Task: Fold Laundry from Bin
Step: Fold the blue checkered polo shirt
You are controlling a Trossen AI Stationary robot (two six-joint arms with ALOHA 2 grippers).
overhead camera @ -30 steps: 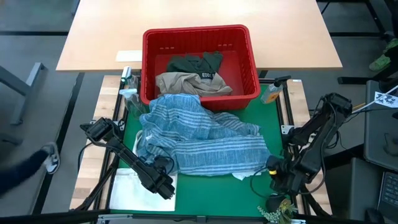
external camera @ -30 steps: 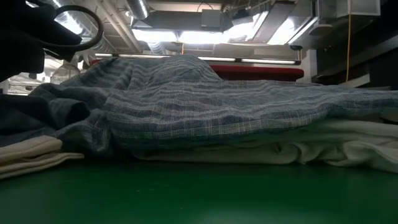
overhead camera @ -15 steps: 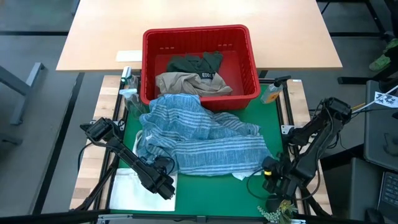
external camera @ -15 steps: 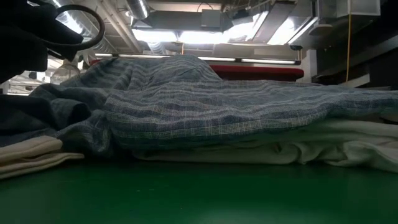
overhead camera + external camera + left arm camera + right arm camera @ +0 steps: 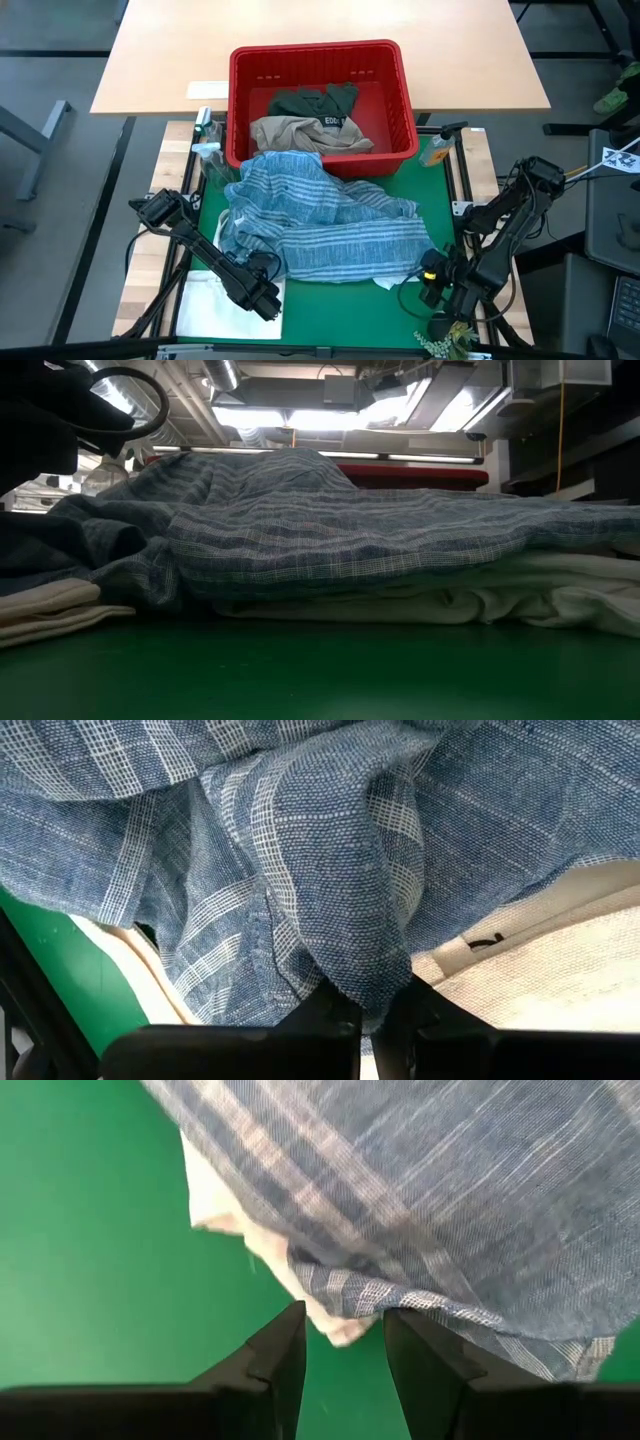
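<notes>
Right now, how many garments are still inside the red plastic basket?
2 visible: a dark green cloth piece at the far side of the red slotted plastic basket and a crumpled beige cloth piece nearer the robot. Others may lie hidden underneath.

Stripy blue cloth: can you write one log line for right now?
left gripper: shut on blue-and-white striped woven cloth | right gripper: open at its corner | red slotted plastic bin: beige, green garments inside
</notes>
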